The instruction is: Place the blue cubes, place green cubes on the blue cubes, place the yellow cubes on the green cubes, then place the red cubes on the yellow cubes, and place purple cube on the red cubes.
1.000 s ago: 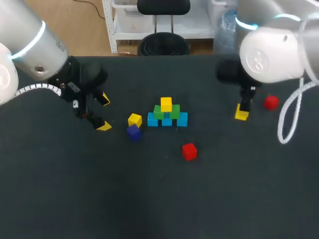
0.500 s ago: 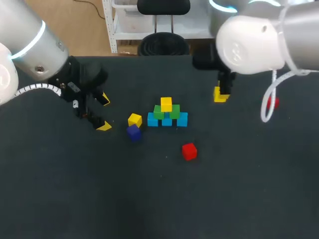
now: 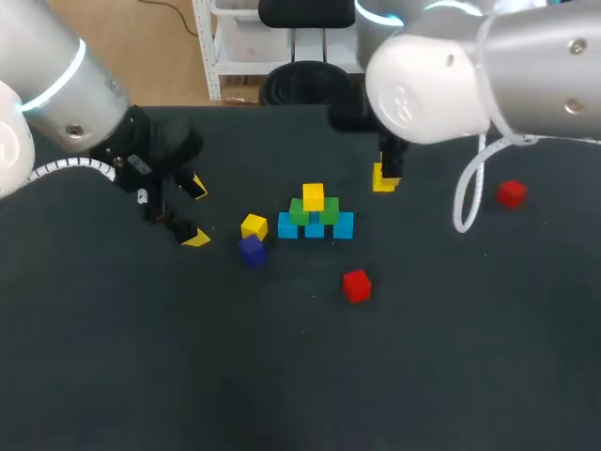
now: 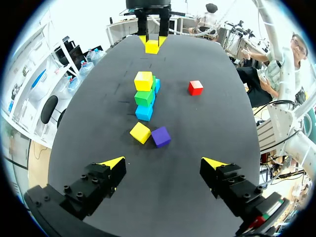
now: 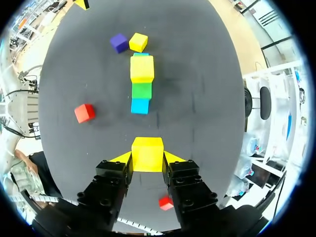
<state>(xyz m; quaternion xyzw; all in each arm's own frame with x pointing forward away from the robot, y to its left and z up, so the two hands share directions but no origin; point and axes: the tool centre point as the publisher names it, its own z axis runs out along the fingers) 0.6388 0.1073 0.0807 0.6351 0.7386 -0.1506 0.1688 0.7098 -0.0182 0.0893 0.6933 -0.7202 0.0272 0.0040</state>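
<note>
From here I see the surface (image 3: pixel 300 376): dark, matte, almost black, flat, filling most of my head view and stretching ahead in both wrist views.

Head camera high behind, wrist cameras low from opposite sides, all three on the cube stack (image 3: pixel 315 214).

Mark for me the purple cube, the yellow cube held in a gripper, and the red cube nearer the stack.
purple cube (image 3: pixel 252 249): head view, its top face.
held yellow cube (image 5: pixel 147 154): right wrist view, middle of its visible face.
nearer red cube (image 3: pixel 357 285): head view, its top face.
</note>
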